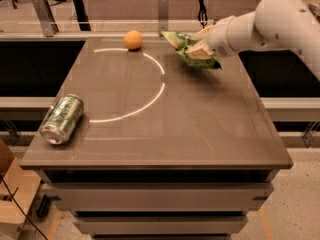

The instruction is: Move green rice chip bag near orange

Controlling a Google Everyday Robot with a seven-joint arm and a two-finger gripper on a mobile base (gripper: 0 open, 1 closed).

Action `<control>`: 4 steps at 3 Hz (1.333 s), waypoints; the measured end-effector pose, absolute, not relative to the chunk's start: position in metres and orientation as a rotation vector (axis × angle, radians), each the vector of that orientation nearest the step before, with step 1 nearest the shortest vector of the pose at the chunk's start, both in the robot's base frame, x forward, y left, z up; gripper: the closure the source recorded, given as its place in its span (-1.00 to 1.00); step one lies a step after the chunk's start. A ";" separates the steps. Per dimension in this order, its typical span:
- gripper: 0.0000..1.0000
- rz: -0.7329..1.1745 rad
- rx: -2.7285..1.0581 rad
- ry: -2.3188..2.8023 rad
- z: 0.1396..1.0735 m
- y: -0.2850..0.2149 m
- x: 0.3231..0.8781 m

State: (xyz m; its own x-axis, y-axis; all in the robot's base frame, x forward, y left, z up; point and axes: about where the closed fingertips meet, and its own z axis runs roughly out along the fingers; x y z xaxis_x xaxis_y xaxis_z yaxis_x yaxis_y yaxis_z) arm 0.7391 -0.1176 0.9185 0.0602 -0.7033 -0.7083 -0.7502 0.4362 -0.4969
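Observation:
The green rice chip bag (186,50) is a crinkly light-green pouch held just above the far right part of the table. My gripper (201,43) is shut on the bag, reaching in from the right on a white arm. The orange (133,40) sits on the table near the far edge, left of the bag, with a gap of about a hand's width between them. The bag's right part is hidden behind the gripper.
A green-silver drink can (62,119) lies on its side near the table's left edge. The brown table (200,129) has a white arc line (150,99) on it. Railings and dark gaps lie beyond the far and side edges.

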 end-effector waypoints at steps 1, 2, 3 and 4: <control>0.82 0.092 -1.278 1.653 0.906 -0.099 0.765; 0.48 0.129 -1.250 1.667 0.896 -0.088 0.785; 0.02 0.157 -1.232 1.679 0.890 -0.078 0.799; -0.45 0.178 -1.229 1.679 0.888 -0.066 0.807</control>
State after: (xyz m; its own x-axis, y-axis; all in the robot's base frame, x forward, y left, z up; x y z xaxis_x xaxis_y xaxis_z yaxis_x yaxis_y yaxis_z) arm 0.8066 -0.0663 0.8881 0.0226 -0.6332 -0.7736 -0.7811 0.4718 -0.4090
